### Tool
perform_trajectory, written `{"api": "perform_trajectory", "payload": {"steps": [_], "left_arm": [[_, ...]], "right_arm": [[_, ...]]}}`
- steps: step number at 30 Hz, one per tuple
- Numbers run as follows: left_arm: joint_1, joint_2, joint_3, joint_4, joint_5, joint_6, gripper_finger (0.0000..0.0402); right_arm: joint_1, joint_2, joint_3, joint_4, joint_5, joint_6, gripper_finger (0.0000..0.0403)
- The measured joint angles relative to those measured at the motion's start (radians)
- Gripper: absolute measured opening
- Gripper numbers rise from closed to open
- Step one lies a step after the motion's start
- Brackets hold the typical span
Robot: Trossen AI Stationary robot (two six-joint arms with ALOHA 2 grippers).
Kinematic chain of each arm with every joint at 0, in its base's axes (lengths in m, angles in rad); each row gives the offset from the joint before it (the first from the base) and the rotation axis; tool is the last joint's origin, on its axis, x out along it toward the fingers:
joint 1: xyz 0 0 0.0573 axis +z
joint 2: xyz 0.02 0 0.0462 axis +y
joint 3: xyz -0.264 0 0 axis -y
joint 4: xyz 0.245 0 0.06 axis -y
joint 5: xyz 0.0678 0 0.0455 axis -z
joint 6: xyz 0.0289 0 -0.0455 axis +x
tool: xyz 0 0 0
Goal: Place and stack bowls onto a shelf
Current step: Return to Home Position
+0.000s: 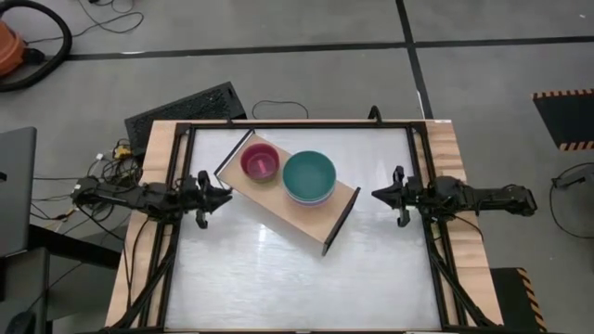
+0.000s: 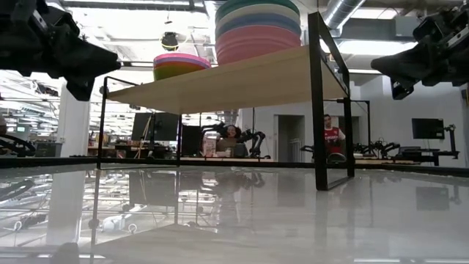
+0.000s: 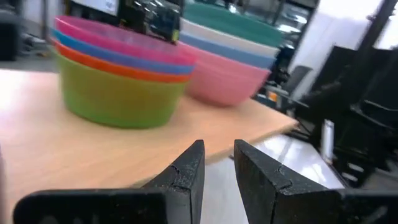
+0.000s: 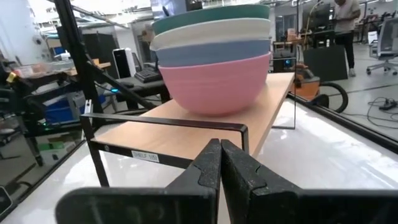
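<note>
The light-wood shelf (image 1: 297, 206) on its black frame stands slanted at the table's middle. On it stand two stacks. The smaller bowls (image 3: 118, 74) are lime green at the bottom with magenta on top (image 1: 261, 162). The larger bowls (image 4: 214, 59) are pink at the bottom with dark green on top (image 1: 309, 176). My left gripper (image 1: 225, 197) hangs at the shelf's left end, its fingers (image 3: 217, 168) a little apart and empty. My right gripper (image 1: 376, 194) hangs off the shelf's right end, shut (image 4: 221, 165) and empty.
The white tabletop (image 1: 297, 278) lies bare in front of the shelf. A black keyboard-like panel (image 1: 186, 109) lies beyond the table's far left corner. People and desks show in the room behind (image 2: 333, 136).
</note>
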Motion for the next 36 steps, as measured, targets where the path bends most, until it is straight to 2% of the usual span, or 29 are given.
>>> {"api": "perform_trajectory", "payload": {"steps": [4,8,11,13,17,19,25,36], "left_arm": [[0.001,0.001,0.000,0.000,-0.038,-0.045,0.0073],[0.001,0.002,0.000,0.001,-0.036,-0.112,0.0073],[0.001,0.002,-0.001,0.001,-0.036,-0.109,0.0073],[0.001,0.002,-0.001,0.001,-0.036,-0.111,0.0073],[0.001,0.002,-0.001,0.001,-0.036,-0.110,0.0073],[0.001,0.002,-0.001,0.001,-0.036,-0.111,0.0073],[0.001,0.002,-0.001,0.001,-0.036,-0.110,0.0073],[0.001,0.002,-0.002,0.001,-0.036,-0.112,0.0073]], "right_arm": [[0.002,0.004,0.000,-0.008,-0.014,0.026,0.0038],[0.030,0.005,0.000,-0.028,-0.169,0.287,0.0038],[0.068,0.013,0.000,-0.020,-0.183,0.379,0.0038],[0.090,0.012,0.000,0.015,-0.146,0.333,0.0038],[0.107,0.012,0.000,0.191,0.041,0.161,0.0038],[0.105,0.012,0.000,0.235,0.073,0.102,0.0038],[0.103,0.012,0.000,0.231,0.074,0.071,0.0038],[0.102,0.012,0.000,0.084,0.073,0.069,0.0038]]}}
